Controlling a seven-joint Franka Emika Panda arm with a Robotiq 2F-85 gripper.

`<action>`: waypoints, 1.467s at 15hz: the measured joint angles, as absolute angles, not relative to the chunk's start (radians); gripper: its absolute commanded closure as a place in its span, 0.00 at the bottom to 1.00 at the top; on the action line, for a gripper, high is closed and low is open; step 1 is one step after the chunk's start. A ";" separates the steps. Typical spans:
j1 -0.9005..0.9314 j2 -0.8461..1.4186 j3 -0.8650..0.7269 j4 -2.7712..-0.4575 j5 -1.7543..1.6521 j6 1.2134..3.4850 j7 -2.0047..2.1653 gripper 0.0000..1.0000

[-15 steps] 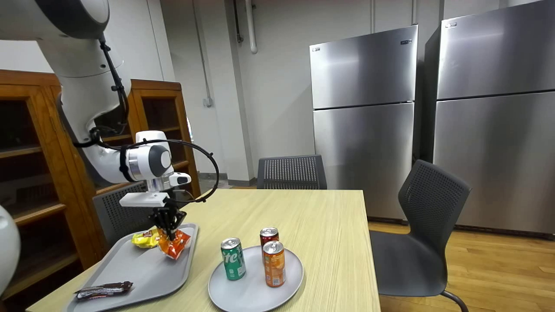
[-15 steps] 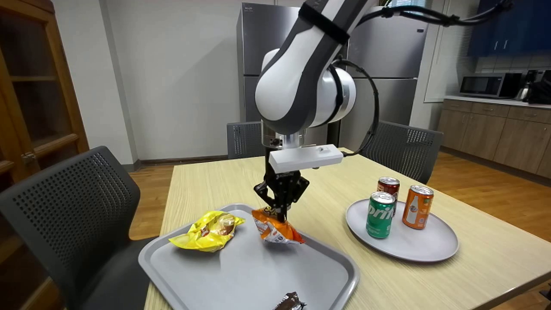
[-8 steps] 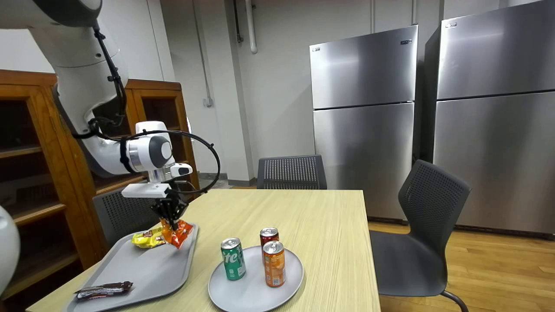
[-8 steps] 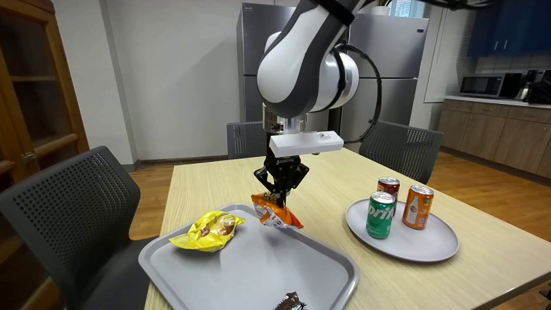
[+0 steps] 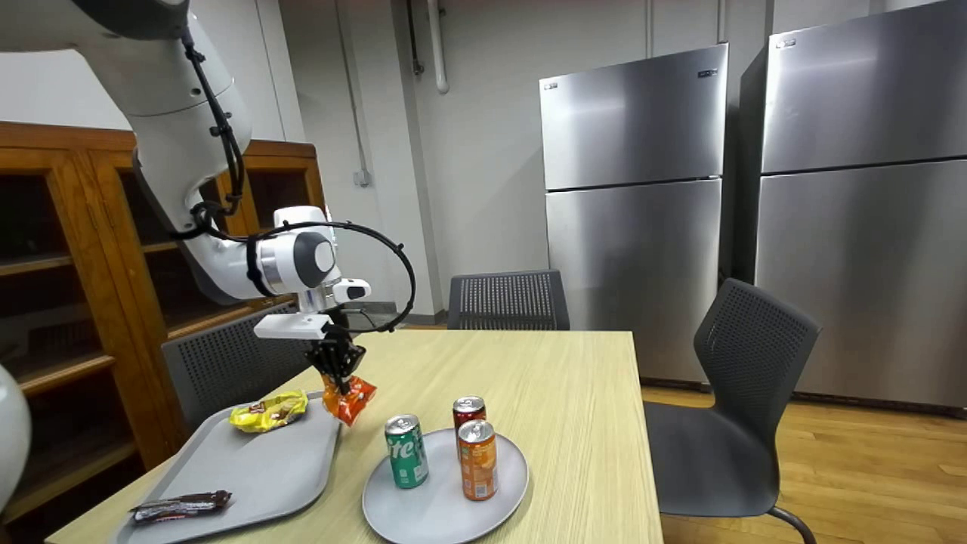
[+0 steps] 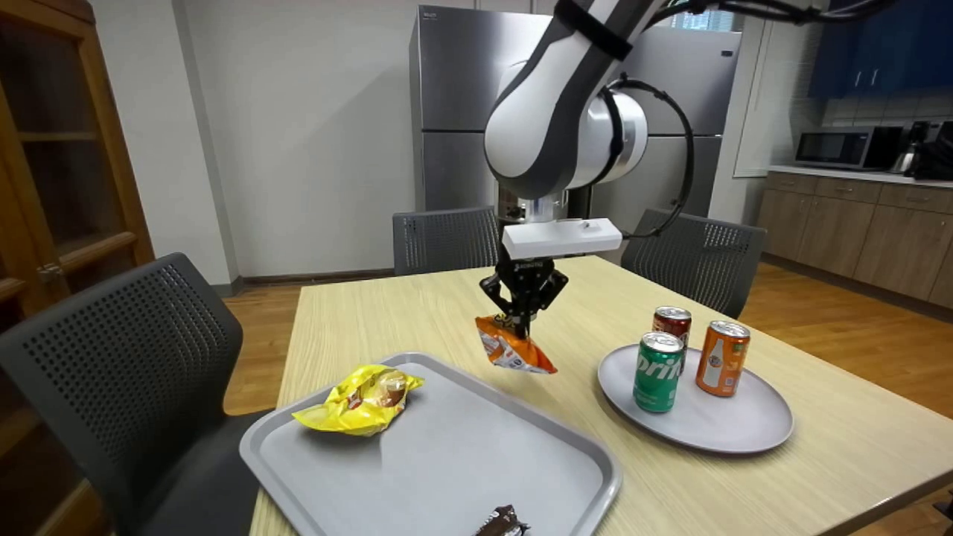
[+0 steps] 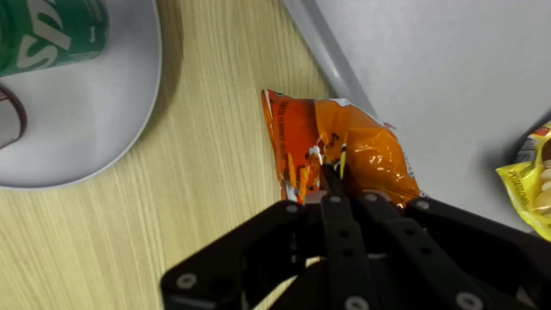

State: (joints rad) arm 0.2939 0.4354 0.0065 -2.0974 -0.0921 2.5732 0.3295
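You had the black two-jawed claw (image 6: 523, 333) clamped on a glossy orange-and-red snack bag (image 7: 374, 155), jaws drawn together with the creased film pinched between them. The bag hung tilted above the pale wood-grain tabletop (image 6: 387, 313), just beside the rectangular grey tray (image 6: 476, 439), on the side toward the round grey plate (image 6: 726, 428); in your wrist view it overlapped the tray's rim. On the tray you had a crumpled yellow potato-chip bag (image 6: 361, 402) at one end, well apart from a dark brown wrapped bar (image 5: 181, 506) at the other. The plate carried three upright cans: a green Sprite can (image 6: 658, 380), an orange can (image 6: 722, 361) and a dark red can (image 6: 672, 323), this last partly hidden behind a neighbour in both exterior views. Around the tabletop you had dark grey chairs with perforated backs (image 5: 755, 340). Farther back stood two stainless-steel refrigerators (image 5: 634, 249), and along a wall, a brown wooden cabinet with paned doors (image 5: 92, 227).
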 measured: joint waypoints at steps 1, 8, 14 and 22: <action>0.291 0.441 -0.004 -2.092 -0.092 2.573 0.337 1.00; 0.289 0.517 -0.048 -2.036 -0.094 2.574 0.412 1.00; 0.290 0.567 -0.054 -2.002 -0.094 2.574 0.455 0.67; 0.310 0.545 -0.053 -1.997 -0.093 2.574 0.477 0.07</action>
State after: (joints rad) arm 0.3100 0.5453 -0.0530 -1.9968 -0.0930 2.5742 0.4765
